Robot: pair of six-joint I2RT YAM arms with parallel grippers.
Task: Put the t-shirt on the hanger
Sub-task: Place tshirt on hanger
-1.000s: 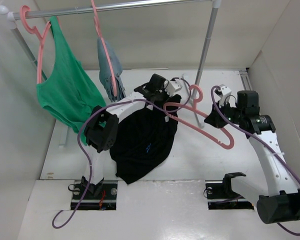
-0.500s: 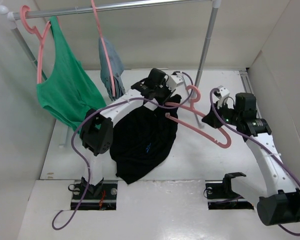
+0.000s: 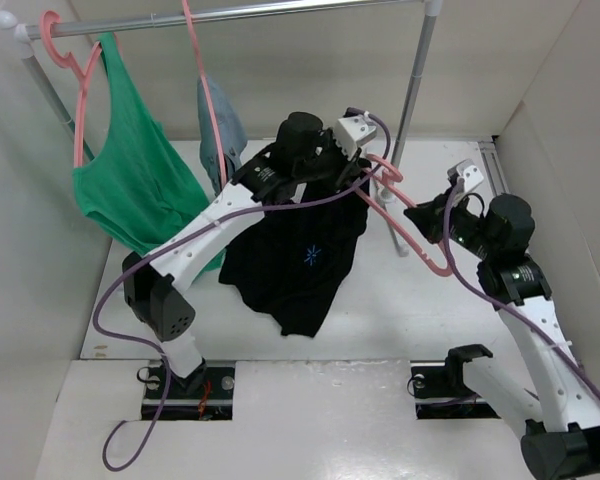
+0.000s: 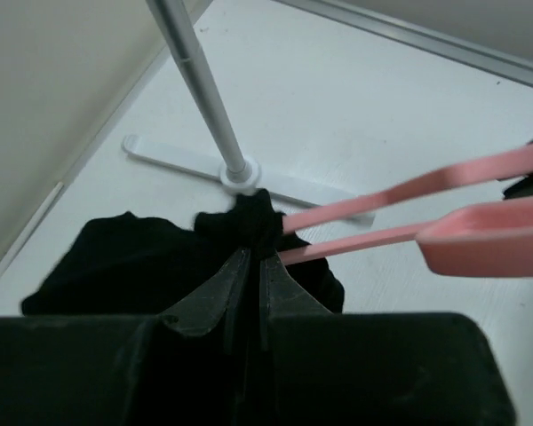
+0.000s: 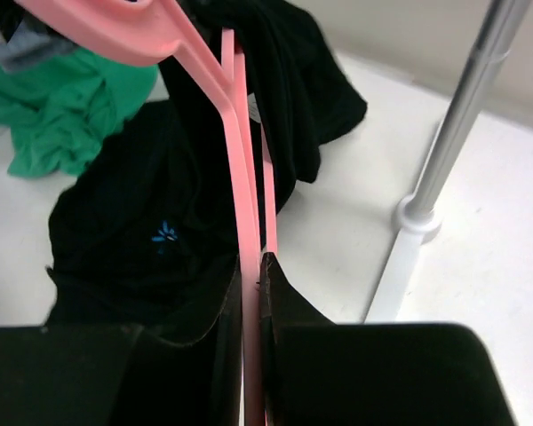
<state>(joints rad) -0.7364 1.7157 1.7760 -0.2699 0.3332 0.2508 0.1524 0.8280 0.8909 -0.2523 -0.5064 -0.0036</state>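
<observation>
The black t-shirt (image 3: 300, 265) with a blue starburst lies partly on the table and rises to my left gripper (image 3: 355, 182), which is shut on its upper edge. In the left wrist view the t-shirt (image 4: 124, 266) bunches at the fingertips of my left gripper (image 4: 251, 257). The pink hanger (image 3: 412, 238) runs from the shirt's top down to my right gripper (image 3: 435, 222), which is shut on its end. One hanger arm goes into the shirt's top. In the right wrist view the hanger (image 5: 240, 195) passes between the jaws of my right gripper (image 5: 251, 271), with the t-shirt (image 5: 160, 231) behind.
A clothes rail (image 3: 240, 12) crosses the back, with an upright pole (image 3: 412, 90) and its base foot (image 4: 240, 173) near the hanger. A green tank top (image 3: 130, 170) and a grey-blue garment (image 3: 222, 130) hang on other pink hangers at the left.
My left arm has risen and lifted the t-shirt's top higher, with its lower part still on the table. The right gripper and hanger have moved up and toward the shirt.
</observation>
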